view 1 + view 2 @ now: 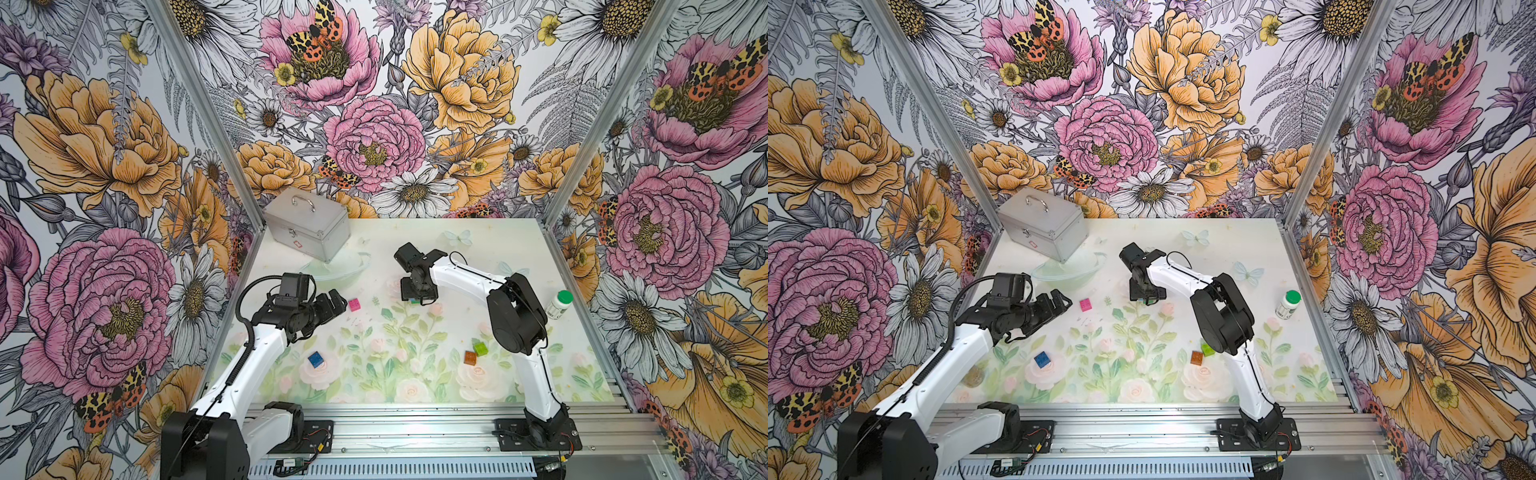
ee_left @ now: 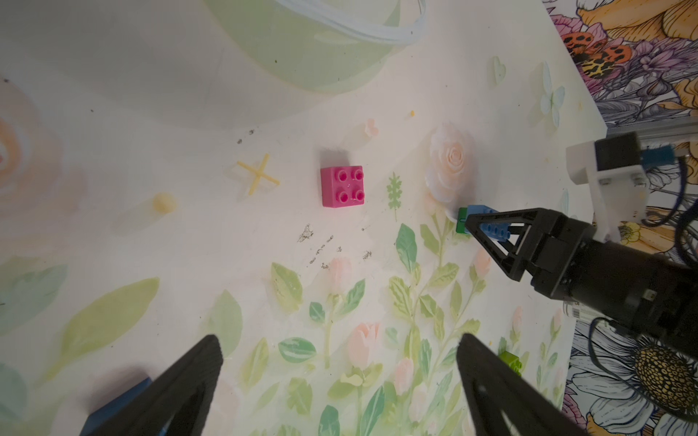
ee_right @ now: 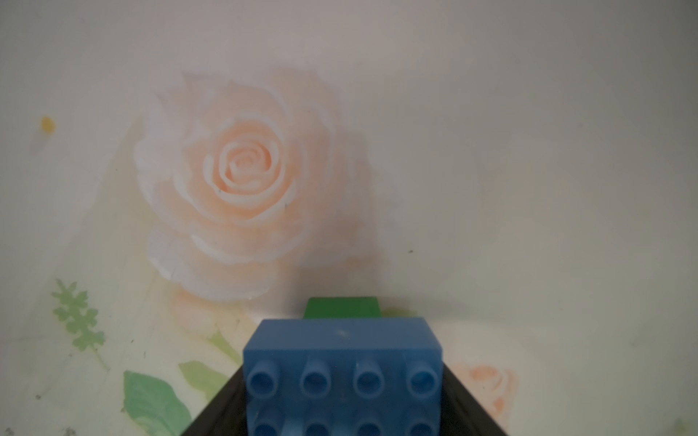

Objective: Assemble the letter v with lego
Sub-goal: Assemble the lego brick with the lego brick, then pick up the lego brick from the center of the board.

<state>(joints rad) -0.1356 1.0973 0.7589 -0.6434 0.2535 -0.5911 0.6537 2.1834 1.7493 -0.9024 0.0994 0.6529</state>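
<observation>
In a top view, the pink brick [image 1: 354,304] lies just at 3 o'clock of the empty, wide-open left gripper [image 1: 340,302], nearer than the right gripper [image 1: 418,297], which clamps the light-blue brick [image 3: 342,362].

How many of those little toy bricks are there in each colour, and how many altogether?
pink brick: 1
dark blue brick: 1
orange brick: 1
lime brick: 1
light-blue brick: 1
dark green brick: 1
Total: 6
</observation>
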